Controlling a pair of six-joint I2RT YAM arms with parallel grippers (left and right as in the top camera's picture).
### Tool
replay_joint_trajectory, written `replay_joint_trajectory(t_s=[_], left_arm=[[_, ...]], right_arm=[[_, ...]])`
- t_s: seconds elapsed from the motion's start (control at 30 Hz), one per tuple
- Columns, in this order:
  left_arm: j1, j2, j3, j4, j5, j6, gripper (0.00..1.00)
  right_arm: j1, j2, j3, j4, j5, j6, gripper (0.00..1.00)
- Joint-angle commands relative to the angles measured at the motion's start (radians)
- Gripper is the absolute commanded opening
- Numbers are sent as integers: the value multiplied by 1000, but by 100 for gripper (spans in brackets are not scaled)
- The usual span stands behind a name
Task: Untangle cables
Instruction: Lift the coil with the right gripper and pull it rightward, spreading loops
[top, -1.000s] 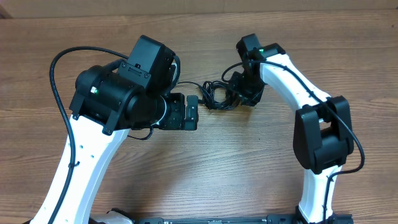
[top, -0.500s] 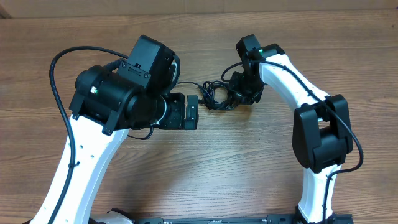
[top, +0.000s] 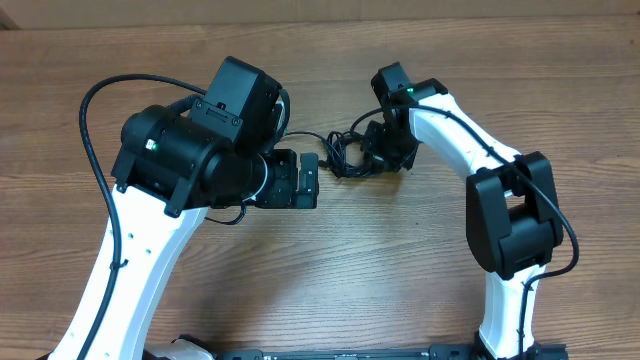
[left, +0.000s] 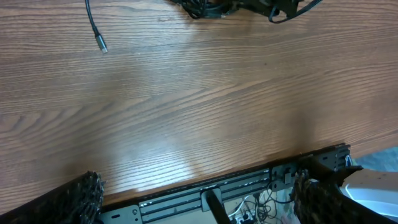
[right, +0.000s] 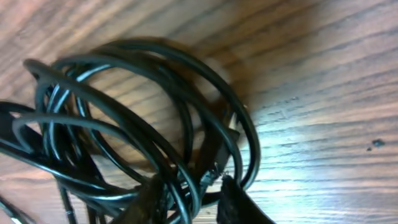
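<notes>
Overhead, your cables (top: 345, 157) sit knotted on the bench (top: 400, 290). Left wrist: left tool (left: 199, 198) gapes, empty, apart from them. Right wrist: right tool (right: 189, 198) straddles coil strands; you cannot tell if it pinches. Next, secure one strand and draw it outward.

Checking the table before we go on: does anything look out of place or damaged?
The cables are a tangled heap of overlapping loops on the table; one cord end, with its plug tip, trails off alone. No damage shows.
</notes>
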Motion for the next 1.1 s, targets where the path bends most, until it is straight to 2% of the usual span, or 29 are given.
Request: replay_joint_trajectory(t_s=[0.0,0.13,0.33,0.63,0.77,0.8,0.97,1.07], left_arm=[[-2,2,2,0,-17,18,100],[-2,2,2,0,-33,18,100],[-2,2,2,0,-37,18,100],[-1,2,2,0,-37,18,100],[-2,2,2,2,-36,18,99],[-2,2,2,2,-36,18,99],[-2,2,2,6,-36,18,100],[-2,2,2,9,-36,17,100]], right_arm=[[0,17,-8,6,21,-5,19],[-2,17,-5,12,-41,-52,4],[-11,-3,117,-80,-106,-126,4],[-9,-97,539,-387,-82,-223,4],[-9,-155,641,-452,-60,-224,4],[-8,-170,645,-451,-80,-236,4],[-8,-195,644,-459,-418,-515,4],[-7,-195,618,-453,-449,-536,4]])
